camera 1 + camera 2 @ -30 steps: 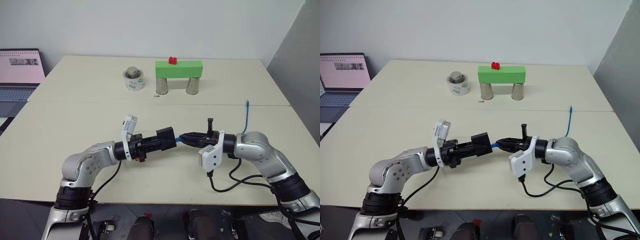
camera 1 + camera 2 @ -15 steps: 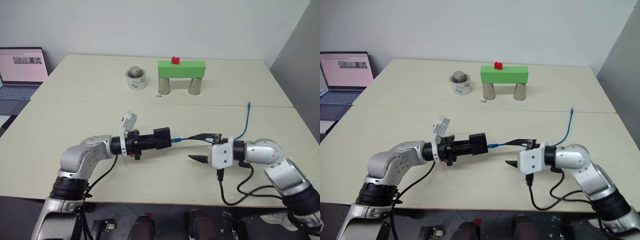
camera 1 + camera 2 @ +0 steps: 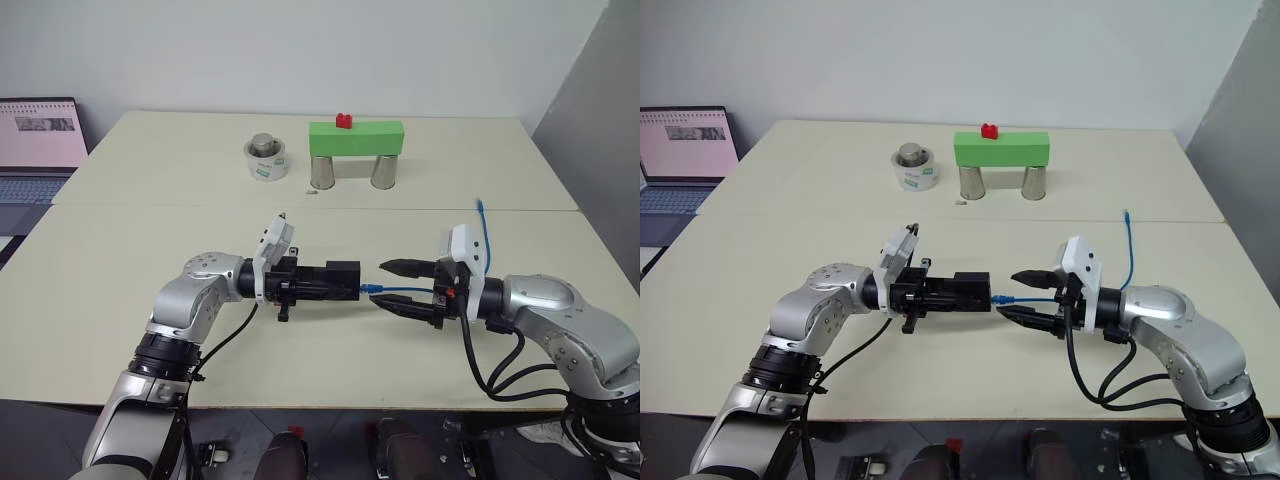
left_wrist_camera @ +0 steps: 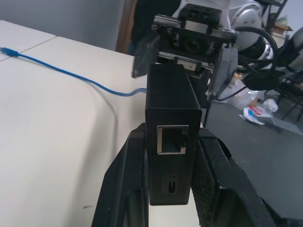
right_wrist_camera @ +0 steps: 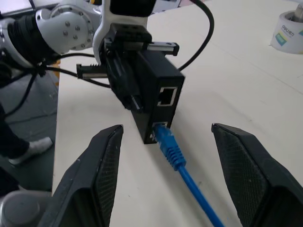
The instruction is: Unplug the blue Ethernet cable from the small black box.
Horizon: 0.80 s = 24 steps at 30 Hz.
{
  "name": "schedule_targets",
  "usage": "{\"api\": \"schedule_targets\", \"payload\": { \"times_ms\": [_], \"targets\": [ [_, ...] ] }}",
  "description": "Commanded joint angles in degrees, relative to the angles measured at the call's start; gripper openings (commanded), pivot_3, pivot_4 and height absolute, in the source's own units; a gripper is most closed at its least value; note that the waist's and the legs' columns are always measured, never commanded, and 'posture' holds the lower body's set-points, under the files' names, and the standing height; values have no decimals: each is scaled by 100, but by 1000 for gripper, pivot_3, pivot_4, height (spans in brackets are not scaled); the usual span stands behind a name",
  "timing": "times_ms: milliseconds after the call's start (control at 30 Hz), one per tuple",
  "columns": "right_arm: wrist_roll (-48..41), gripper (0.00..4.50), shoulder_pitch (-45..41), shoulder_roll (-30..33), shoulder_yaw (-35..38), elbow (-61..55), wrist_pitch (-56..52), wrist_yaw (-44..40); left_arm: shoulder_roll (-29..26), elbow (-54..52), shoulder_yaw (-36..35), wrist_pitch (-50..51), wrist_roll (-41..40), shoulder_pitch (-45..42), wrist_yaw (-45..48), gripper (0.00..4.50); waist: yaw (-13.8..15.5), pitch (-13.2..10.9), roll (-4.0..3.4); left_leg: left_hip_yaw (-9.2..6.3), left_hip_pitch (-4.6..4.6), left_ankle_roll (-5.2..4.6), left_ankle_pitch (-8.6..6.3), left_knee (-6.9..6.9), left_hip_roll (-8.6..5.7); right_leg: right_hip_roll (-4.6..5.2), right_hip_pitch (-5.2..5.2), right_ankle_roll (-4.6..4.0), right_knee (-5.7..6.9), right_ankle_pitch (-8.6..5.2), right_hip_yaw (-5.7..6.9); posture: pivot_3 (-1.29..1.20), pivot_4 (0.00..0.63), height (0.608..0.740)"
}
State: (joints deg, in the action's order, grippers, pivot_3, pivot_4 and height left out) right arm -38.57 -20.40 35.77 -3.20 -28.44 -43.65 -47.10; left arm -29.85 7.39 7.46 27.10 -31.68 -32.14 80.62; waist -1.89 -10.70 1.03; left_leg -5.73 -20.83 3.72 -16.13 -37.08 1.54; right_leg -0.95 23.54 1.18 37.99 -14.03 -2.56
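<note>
The left hand is clamped on the small black box, a matte hard-edged block held level above the tabletop. The right hand stands wide open around the blue Ethernet cable, gripping nothing, its ribbed plug just at the box's lower port. A closing grip risks catching the thin, slick cord behind the plug and slipping.

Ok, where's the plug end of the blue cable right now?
In the right wrist view, the blue Ethernet cable has its plug right at the small black box, which the left gripper holds; it lies between the open fingers of the right gripper.
</note>
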Motion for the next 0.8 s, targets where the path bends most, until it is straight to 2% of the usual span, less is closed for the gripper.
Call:
{"api": "schedule_targets", "payload": {
  "times_ms": [33,433,800],
  "targets": [
    [-255,3157,-180,-15,48,-24,-170,-44,-87,-198,-109,54,-167,-53,215,800,0,0,0,0,0,0,0,1,0,0,1,0,1,0,0,0,150,740],
    [-152,3157,-306,-24,-371,180,-483,-131,-77,-446,-145,171,-177,23,186,800,0,0,0,0,0,0,0,1,0,0,1,1,0,-1,0,0,150,740],
    [-240,3157,-422,-60,-361,345,-696,-187,-104,-569,-100,80,-92,88,225,800,-1,0,0,-1,-1,0,0,1,1,-1,2,1,-1,-1,1,0,150,740]
  ]
}}
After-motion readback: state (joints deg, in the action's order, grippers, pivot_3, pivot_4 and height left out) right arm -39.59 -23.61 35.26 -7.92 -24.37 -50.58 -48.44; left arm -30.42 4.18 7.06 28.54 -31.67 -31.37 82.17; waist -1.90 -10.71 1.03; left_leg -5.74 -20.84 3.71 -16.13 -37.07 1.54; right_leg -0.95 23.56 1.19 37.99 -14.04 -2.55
